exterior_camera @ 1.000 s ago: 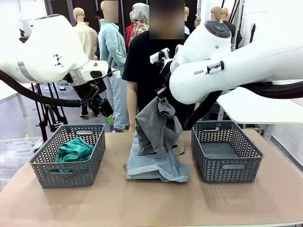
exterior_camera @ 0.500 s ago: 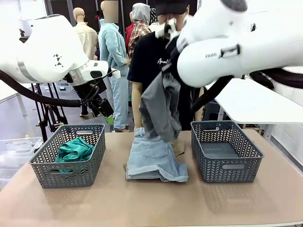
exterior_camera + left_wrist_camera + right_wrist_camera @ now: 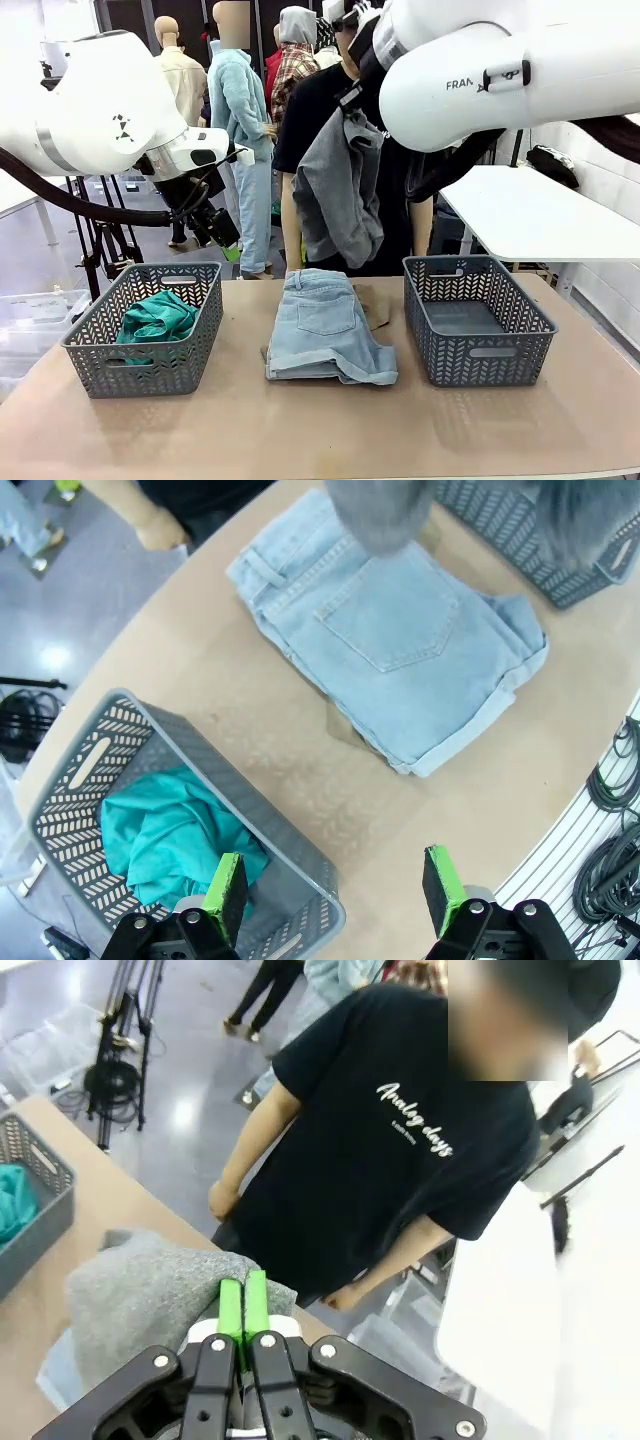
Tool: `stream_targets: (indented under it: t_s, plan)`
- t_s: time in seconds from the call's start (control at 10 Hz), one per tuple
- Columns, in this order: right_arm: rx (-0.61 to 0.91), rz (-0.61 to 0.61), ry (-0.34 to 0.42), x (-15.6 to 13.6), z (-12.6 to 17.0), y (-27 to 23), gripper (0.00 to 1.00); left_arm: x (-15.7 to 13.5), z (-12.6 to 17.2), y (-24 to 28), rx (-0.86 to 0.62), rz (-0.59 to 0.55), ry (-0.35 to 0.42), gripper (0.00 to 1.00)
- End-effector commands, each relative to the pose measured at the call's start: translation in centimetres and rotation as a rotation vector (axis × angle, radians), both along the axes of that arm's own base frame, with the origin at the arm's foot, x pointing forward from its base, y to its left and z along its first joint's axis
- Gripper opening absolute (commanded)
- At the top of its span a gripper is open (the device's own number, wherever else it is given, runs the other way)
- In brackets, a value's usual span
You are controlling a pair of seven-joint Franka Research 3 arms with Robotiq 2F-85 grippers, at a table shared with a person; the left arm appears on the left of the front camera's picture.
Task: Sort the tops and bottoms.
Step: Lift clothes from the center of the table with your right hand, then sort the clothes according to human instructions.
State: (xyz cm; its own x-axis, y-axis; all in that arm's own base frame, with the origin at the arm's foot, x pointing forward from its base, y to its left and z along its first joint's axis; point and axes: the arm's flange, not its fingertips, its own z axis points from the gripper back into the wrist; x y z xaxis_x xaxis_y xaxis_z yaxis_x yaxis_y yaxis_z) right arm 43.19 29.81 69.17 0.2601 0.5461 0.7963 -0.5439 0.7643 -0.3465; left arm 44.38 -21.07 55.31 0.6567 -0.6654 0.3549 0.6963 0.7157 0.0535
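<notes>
1. Right gripper: green pads pressed tight together on a fold of the grey top. The top hangs high over the table's far middle, in front of the person. Its lower hem is well clear of everything beneath.
2. Left gripper: fingers spread wide, nothing between them. It is held in the air above the left basket.
3. Denim shorts: folded flat at the table's centre, pocket up, with open gaps to both baskets.
4. Tan cloth: an edge showing from under the shorts on the far right (the rest is hidden).
5. Teal top: bunched inside the left basket, below its rim.
6. Right basket: nothing in it.
7. Table: a bare near strip runs edge to edge.
</notes>
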Motion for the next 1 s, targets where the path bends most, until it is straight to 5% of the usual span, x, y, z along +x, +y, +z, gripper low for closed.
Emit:
stream_targets:
  t_s: [0.0,0.9]
  plan:
    - [0.021,-0.001,0.016,-0.06,-0.69,-0.49,0.00,0.01,0.11,0.20,0.007,-0.002,-0.001,0.91]
    - [0.021,-0.001,0.016,-0.06,-0.69,-0.49,0.00,0.01,0.11,0.20,0.007,-0.002,-0.001,0.91]
